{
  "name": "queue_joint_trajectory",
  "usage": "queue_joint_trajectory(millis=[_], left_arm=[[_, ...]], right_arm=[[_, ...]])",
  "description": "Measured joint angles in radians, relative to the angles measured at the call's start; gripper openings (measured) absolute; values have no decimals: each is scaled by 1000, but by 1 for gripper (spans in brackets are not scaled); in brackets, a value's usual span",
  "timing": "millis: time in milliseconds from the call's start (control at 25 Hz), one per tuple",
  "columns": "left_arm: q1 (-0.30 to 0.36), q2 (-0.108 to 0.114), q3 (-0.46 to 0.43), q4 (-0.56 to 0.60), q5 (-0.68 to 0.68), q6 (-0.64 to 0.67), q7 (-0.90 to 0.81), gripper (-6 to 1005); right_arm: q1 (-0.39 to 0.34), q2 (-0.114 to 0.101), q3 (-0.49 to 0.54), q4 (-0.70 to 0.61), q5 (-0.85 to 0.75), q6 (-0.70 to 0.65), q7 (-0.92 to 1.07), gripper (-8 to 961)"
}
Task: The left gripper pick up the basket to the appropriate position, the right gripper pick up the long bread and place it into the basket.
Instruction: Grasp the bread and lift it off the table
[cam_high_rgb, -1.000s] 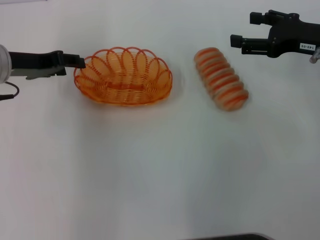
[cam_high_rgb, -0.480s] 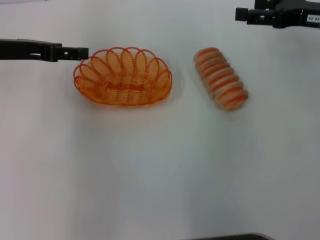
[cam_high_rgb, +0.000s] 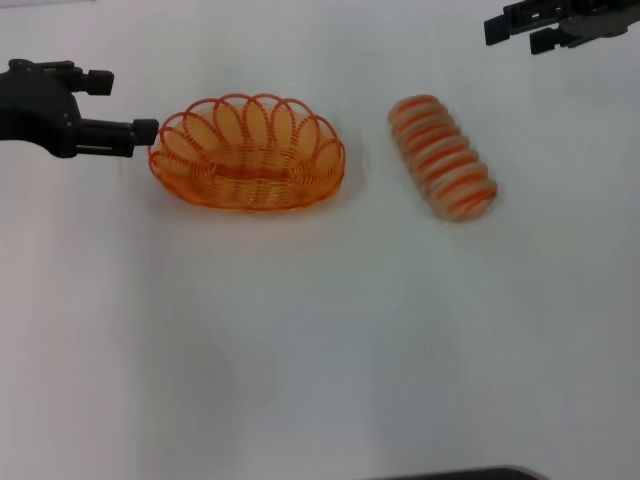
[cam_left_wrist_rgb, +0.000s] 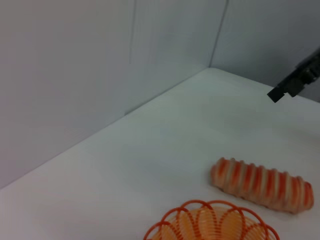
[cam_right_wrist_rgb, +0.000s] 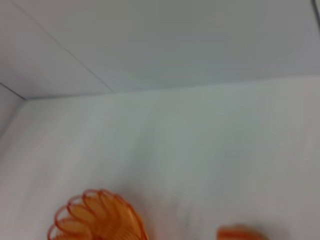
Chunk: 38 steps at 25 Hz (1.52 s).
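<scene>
both grippers, left gripper (cam_high_rgb: 148, 127) and right gripper (cam_high_rgb: 492, 30), flank basket (cam_high_rgb: 247, 153) and long bread (cam_high_rgb: 443, 158).

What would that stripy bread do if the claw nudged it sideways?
The long bread looks rounded along its length, so it would probably roll rather than slide. Its raised ridges may give fingers some grip. It lies near the basket on the white table, so only the basket would likely stop it on that side.

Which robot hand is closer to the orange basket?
The left gripper: its tip is right at the basket's left rim. The right gripper hangs far off, beyond the long bread.
</scene>
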Motion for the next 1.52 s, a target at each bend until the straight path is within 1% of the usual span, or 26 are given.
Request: queue_joint_trajectory(millis=[120, 160, 200, 240, 320, 360, 480, 520, 560, 680, 840, 1000, 1200, 1520], left_arm=[[3, 3, 1, -2, 0, 22, 42, 889], [6, 2, 1, -2, 0, 30, 61, 889], [11, -1, 1, -4, 0, 34, 78, 889], [16, -4, 1, -7, -1, 35, 88, 889], [29, -8, -5, -26, -3, 36, 112, 888], [34, -9, -9, -38, -3, 36, 122, 888], [44, -6, -37, -87, 4, 32, 152, 888], [45, -4, -45, -98, 8, 31, 158, 888], [47, -1, -57, -116, 14, 30, 166, 889], [56, 8, -71, -151, 24, 25, 174, 889], [69, 8, -82, -176, 25, 7, 190, 888], [70, 5, -80, -196, 26, -7, 197, 888], [76, 2, -83, -200, 27, -6, 215, 889], [81, -1, -76, -207, 25, -3, 246, 886]], right_arm=[[65, 11, -7, 4, -141, -14, 109, 935], [87, 17, -10, 7, -187, -19, 137, 935], [123, 28, -20, 19, -259, -24, 174, 935], [123, 28, -20, 19, -259, -24, 174, 935], [151, 34, -38, 44, -308, -19, 202, 936], [174, 37, -62, 83, -328, -2, 221, 936], [189, 37, -91, 121, -334, 22, 235, 937], [203, 37, -123, 163, -337, 54, 247, 938], [203, 37, -123, 163, -337, 54, 247, 938], [224, 35, -154, 223, -337, 91, 253, 937], [237, 36, -194, 260, -343, 135, 262, 937], [247, 42, -217, 284, -347, 165, 266, 938], [261, 57, -239, 312, -349, 193, 266, 938], [282, 74, -290, 330, -353, 228, 267, 938]])
